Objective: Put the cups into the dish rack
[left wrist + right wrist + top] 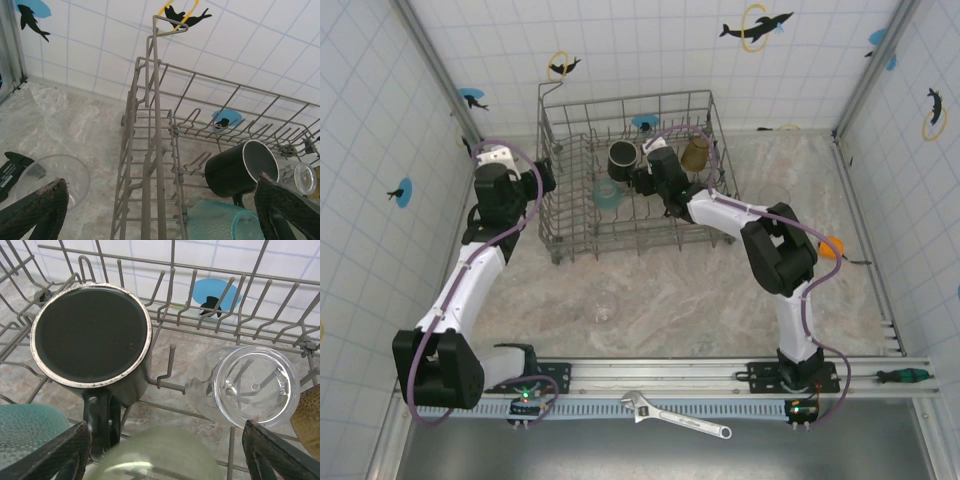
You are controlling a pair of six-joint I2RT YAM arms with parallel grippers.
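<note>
While the left end effector (542, 178) hangs just outside the dish rack's (620, 235) left wall, its fingers (35, 210) are spread wide with nothing between them. In the left wrist view the rack's corner post with the raised wire loop stands straight ahead.

The rack sits at the far middle of the tabletop (700, 290). The right end effector (645, 170) reaches into it from the right. Its dark fingers (50, 455) stand far apart, and a blurred pale green cup (155, 460) lies between them. Whether either pad touches that cup cannot be told.

Ahead of the right end effector, a black mug (90, 335) leans among the tines, its mouth facing the right wrist camera and its handle pointing down. A clear glass (255, 385) lies tipped just to the right of the mug. An amber tumbler (307, 415) shows at the right edge, and a teal cup (25, 432) sits low at the left, near the mug's handle. In the top view the teal cup is in the rack's left half, nearer the front than the mug.

A second clear glass (603, 308) stands on the tabletop in front of the rack, well apart from both arms.
</note>
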